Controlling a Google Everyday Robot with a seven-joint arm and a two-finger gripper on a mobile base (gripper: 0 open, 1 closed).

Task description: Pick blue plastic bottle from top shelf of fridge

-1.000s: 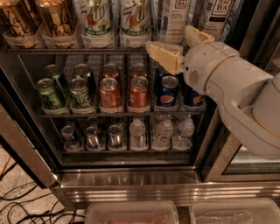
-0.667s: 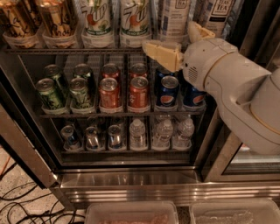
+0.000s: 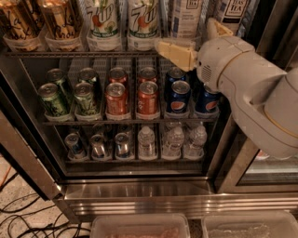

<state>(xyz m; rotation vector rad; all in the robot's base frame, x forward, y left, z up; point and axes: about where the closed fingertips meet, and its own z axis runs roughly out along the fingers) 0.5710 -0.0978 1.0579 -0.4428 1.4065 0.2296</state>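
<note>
Two blue plastic bottles with pale labels stand at the right of the top shelf (image 3: 93, 54) of the fridge (image 3: 139, 190): one (image 3: 185, 16) beside the 7UP bottles, one (image 3: 231, 10) showing a "TEA" logo. Only their lower parts show. My gripper (image 3: 184, 33) is open at shelf height in front of the left tea bottle's base. One cream finger (image 3: 174, 55) lies along the shelf rail, and the other (image 3: 216, 28) rises between the two tea bottles. It holds nothing. My white arm (image 3: 251, 93) covers the fridge's right side.
Two 7UP bottles (image 3: 103, 23) and gold-labelled bottles (image 3: 58, 21) stand left on the top shelf. Soda cans (image 3: 116, 97) fill the middle rack, with small cans and water bottles (image 3: 147, 142) below. Clear bins (image 3: 139, 227) sit at the bottom edge and cables (image 3: 18, 214) lie on the floor at the left.
My gripper has risen slightly, from just below the top shelf's rail to level with it, and edged closer to the tea bottles. The bottles have not moved.
</note>
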